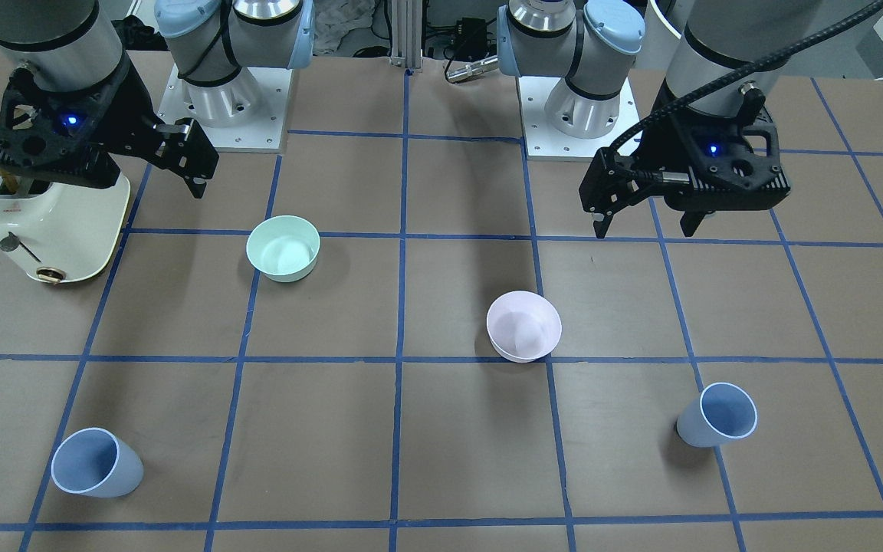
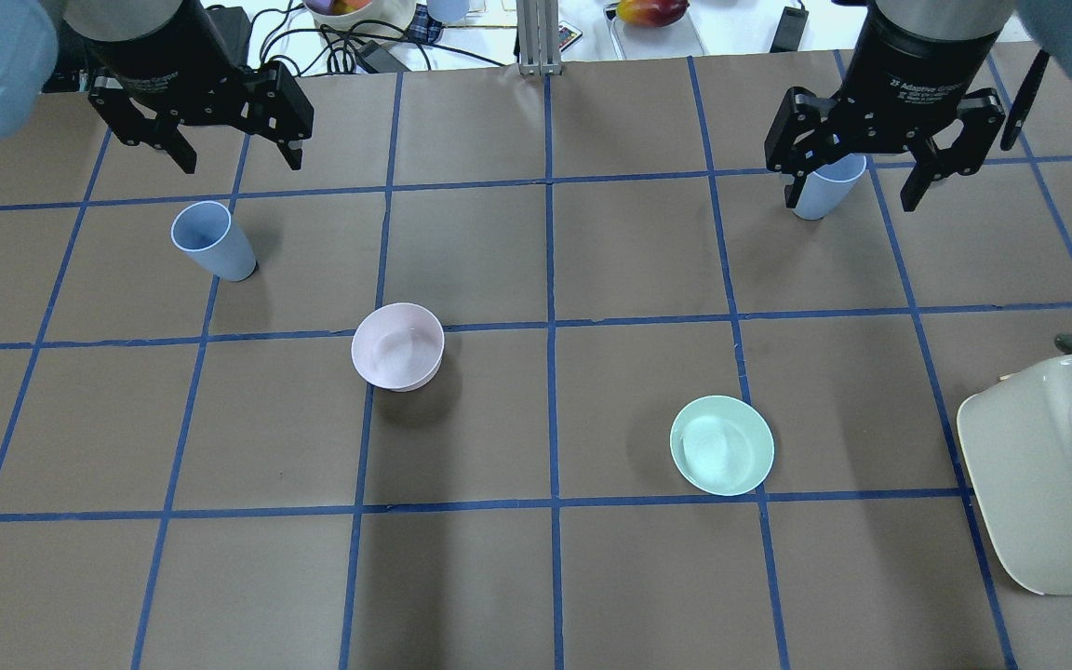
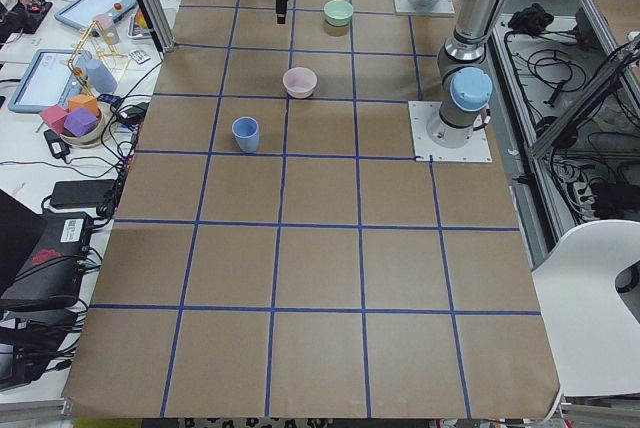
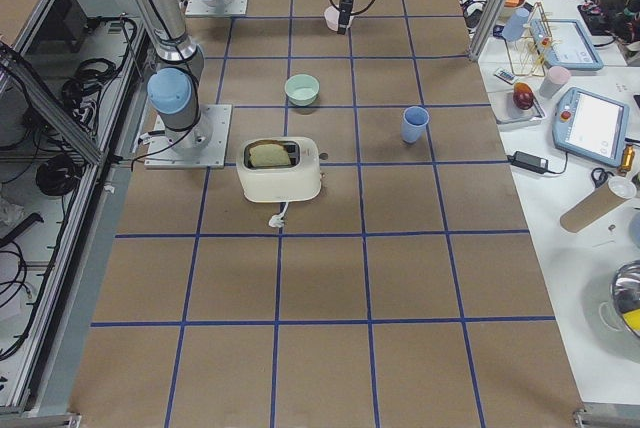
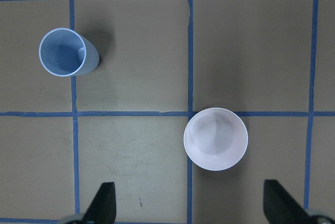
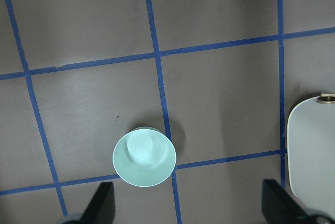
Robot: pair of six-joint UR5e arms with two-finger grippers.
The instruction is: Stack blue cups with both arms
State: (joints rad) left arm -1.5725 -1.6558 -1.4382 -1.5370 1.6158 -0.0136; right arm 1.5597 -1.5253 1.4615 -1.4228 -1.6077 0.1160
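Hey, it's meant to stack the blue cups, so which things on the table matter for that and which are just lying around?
For the job: left blue cup; right blue cup.
Just lying about: pink bowl; green bowl; toaster.

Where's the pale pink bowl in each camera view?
Front-facing: pale pink bowl right of centre.
Overhead: bowl left of centre.
Exterior left: bowl upper middle.
Exterior right: bowl top middle.
Left wrist: bowl lower centre-right.
Right wrist: not in it.
Shared landmark: the blue tape crossing at its edge.
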